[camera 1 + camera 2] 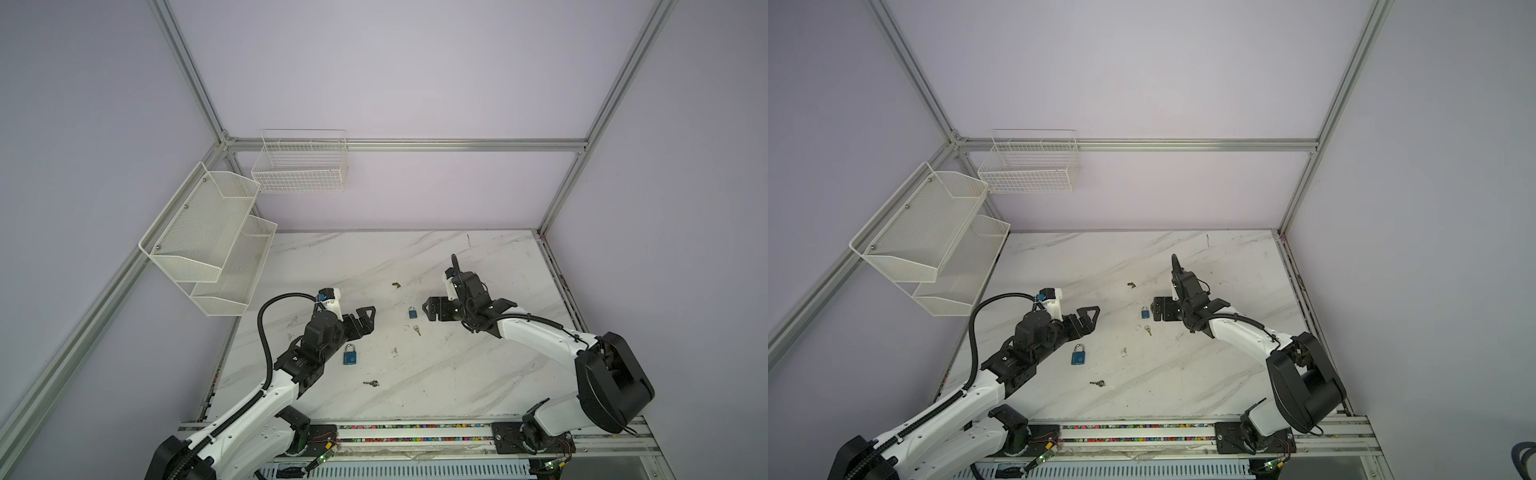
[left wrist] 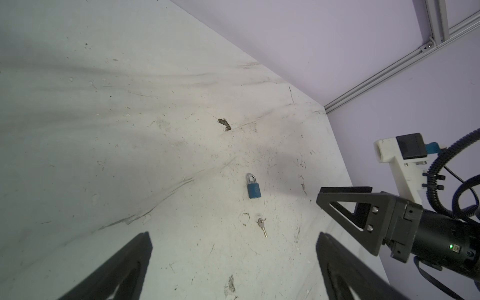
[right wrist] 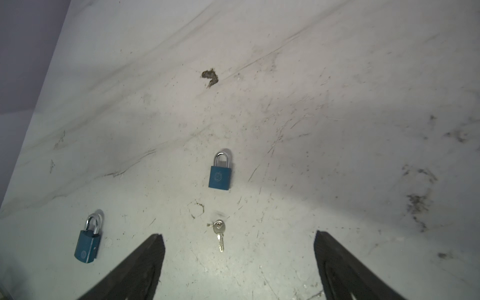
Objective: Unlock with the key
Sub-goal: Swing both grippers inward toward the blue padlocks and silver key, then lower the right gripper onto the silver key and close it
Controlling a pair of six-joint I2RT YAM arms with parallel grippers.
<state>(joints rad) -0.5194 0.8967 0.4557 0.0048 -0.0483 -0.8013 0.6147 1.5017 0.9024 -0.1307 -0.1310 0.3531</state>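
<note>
Two blue padlocks lie shut on the marble table (image 1: pixel 478 374). The small padlock (image 1: pixel 412 311) (image 3: pixel 220 176) is in the middle, just left of my right gripper (image 1: pixel 426 309) (image 3: pixel 237 233), which is open and holds nothing. A silver key (image 1: pixel 417 330) (image 3: pixel 219 235) lies just below that padlock, ahead of the right fingertips. The larger padlock (image 1: pixel 350 354) (image 3: pixel 88 241) rests beside my left arm. My left gripper (image 1: pixel 371 318) (image 2: pixel 233 235) hovers open and empty, above and right of the larger padlock. A second key (image 1: pixel 371 383) lies nearer the front edge.
A small dark clump (image 1: pixel 396 285) sits farther back on the table. White mesh shelves (image 1: pixel 216 245) and a wire basket (image 1: pixel 299 166) hang on the left and back walls. Aluminium frame posts (image 1: pixel 552 270) border the table.
</note>
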